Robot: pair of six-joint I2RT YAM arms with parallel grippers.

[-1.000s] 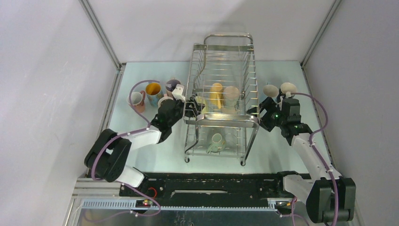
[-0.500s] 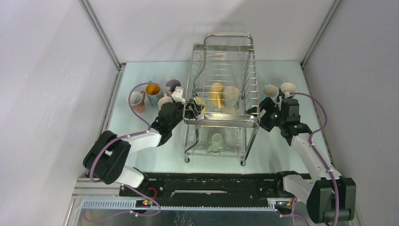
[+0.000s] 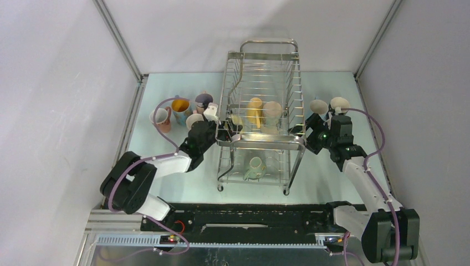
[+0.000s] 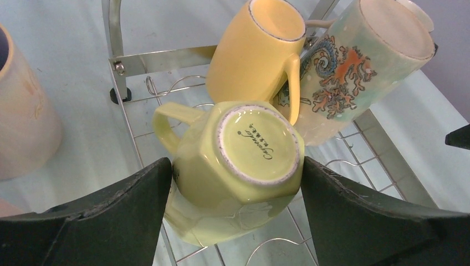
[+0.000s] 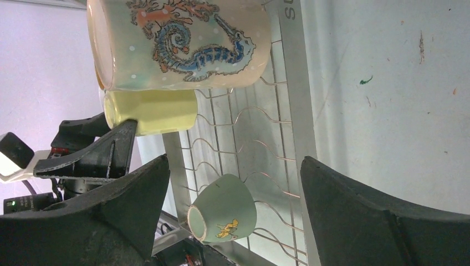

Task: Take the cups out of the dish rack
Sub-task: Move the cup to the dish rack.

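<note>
The left gripper point(image 4: 235, 160) has its matte black jaws wide apart, straddling an upturned lime mug point(image 4: 258, 147). Their tips sit close beside its faceted, glossy walls, with no clamp evident. The mug's unglazed foot ring frames a printed mark. Behind it lean a smooth yellow mug point(image 4: 255, 50) and a speckled seahorse mug point(image 4: 354, 61), all on the lower wire tier of the chrome dish rack point(image 3: 260, 141).

The right gripper point(image 5: 235, 160) gapes empty at the rack's other side. A pale green cup point(image 5: 221, 208) lies on the lower tier. On the table point(image 3: 166, 183), four glazed cups point(image 3: 180, 105) stand to the left of the rack and two cream cups point(image 3: 327, 105) to its right.
</note>
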